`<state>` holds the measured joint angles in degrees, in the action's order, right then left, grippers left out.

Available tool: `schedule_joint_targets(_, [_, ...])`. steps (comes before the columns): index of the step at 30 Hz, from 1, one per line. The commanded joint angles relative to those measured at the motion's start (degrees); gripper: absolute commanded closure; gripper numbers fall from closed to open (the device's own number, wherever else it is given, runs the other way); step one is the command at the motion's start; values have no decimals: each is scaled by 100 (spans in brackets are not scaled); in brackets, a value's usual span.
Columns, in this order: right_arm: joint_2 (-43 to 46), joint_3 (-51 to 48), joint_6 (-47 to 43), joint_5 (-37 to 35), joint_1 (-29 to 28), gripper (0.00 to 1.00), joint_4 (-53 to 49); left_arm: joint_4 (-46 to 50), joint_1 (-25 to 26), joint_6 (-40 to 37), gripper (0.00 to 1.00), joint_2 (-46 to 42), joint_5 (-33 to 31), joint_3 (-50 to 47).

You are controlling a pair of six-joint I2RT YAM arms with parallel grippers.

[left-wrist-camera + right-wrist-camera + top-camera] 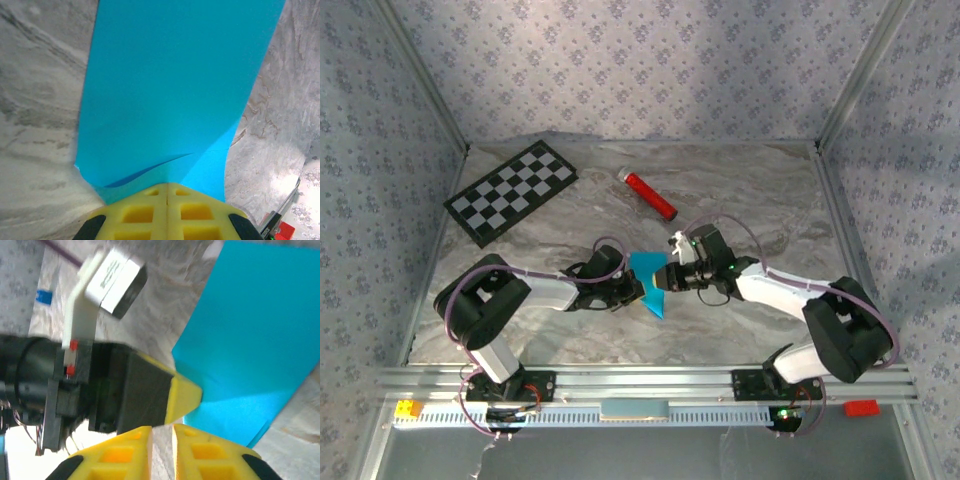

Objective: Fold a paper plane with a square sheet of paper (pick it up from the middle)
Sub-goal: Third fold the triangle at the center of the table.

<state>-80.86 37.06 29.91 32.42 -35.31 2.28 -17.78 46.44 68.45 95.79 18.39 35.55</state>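
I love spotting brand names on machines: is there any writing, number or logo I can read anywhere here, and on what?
None can be read.
White box on the other arm's wrist: faint marks, too blurred.
Blue paper, checkerboard, red cylinder: no writing visible.

Left gripper point(167, 186), btm ctr: yellow fingers pressed together, clamping lower edge of cyan sheet of paper point(175, 90). Sheet runs to top; marble table point(35, 100) either side.
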Motion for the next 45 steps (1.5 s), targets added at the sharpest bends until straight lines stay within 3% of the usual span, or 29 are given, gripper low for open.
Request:
schedule_joint_targets(1, [-11, -137, 200, 258, -211, 89, -142, 499, 48, -73, 100, 81, -209, 22])
schedule_joint_targets(10, [-632, 142, 261, 257, -653, 95, -210, 491, 49, -59, 100, 101, -205, 22])
schedule_joint_targets(21, [-1128, 259, 280, 22, -732, 95, -309, 501, 54, -68, 100, 106, -195, 53])
schedule_joint_targets(45, [-990, -394, 566, 80, -800, 95, -160, 602, 41, -59, 100, 116, -262, 39])
